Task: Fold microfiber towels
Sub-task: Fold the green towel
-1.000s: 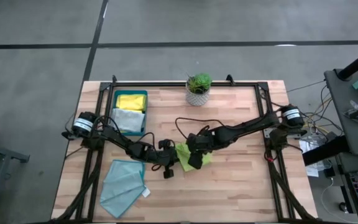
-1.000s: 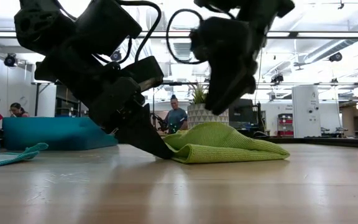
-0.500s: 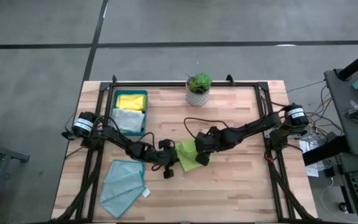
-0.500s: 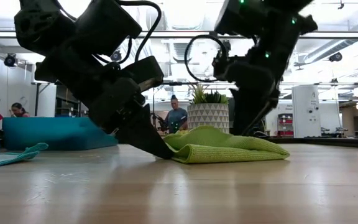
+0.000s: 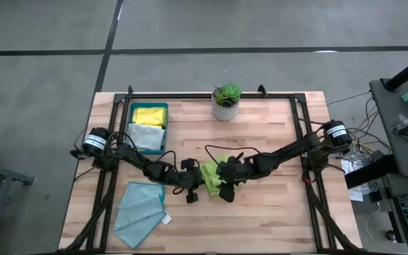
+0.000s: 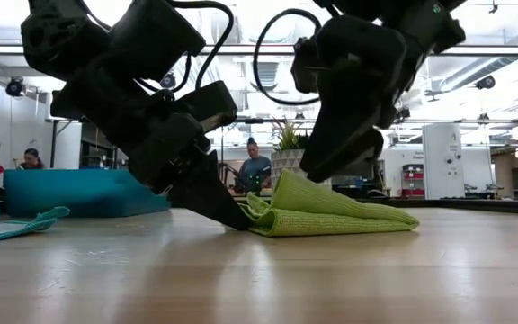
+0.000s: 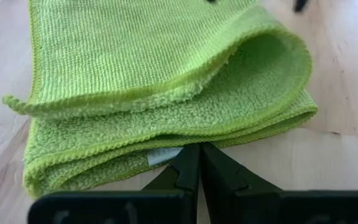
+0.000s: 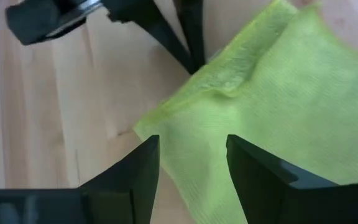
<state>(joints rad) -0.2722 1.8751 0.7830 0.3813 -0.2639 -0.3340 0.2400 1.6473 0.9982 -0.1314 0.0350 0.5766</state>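
Lying at table's left front corner, light teal towel [image 5: 140,206] waiting flat, untouched. Sitting behind it, dark teal tray [image 5: 163,131] holding yellow towel [image 5: 149,115] and pale grey towel [image 5: 144,136]. Reaching low toward table middle, left gripper [image 7: 199,163] pinning folded edge of lime green towel [image 5: 211,176], fingers closed tight together. Towel looking soft, light, floppy; best taken at loose top-layer edge. Angling down from right, right gripper [image 8: 192,163] hovering over cloth, fingers spread apart, nothing held.
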